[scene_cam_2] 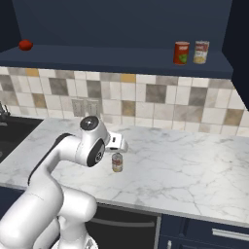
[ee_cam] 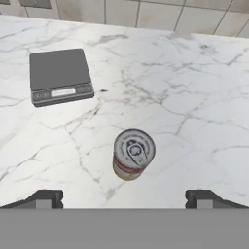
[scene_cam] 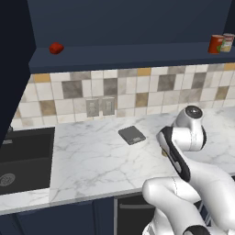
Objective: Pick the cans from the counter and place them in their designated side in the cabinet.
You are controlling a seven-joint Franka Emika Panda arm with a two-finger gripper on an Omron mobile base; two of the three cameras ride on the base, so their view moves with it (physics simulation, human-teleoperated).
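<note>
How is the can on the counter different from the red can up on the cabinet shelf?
The can on the counter stands on the marble below the open gripper; the red can stands on the shelf beside another can. The counter can's label is yellowish with a red band; the shelf can's is mostly red. Both are upright.

A white marble bench point(scene_cam_2: 194, 170) with grey veins is seen running below a tiled wall. On it a small can point(ee_cam: 133, 154) with a silver top is stood upright, with bare marble all round it. A flat dark kitchen scale point(ee_cam: 60, 75) is laid well apart from the can, nearer the wall. Above, a dark blue shelf point(scene_cam_2: 121, 58) is seen; two cans point(scene_cam_2: 191, 52) are stood side by side, almost touching, near its right end, and a small red lump point(scene_cam_2: 26, 45) is laid near its left end.
</note>
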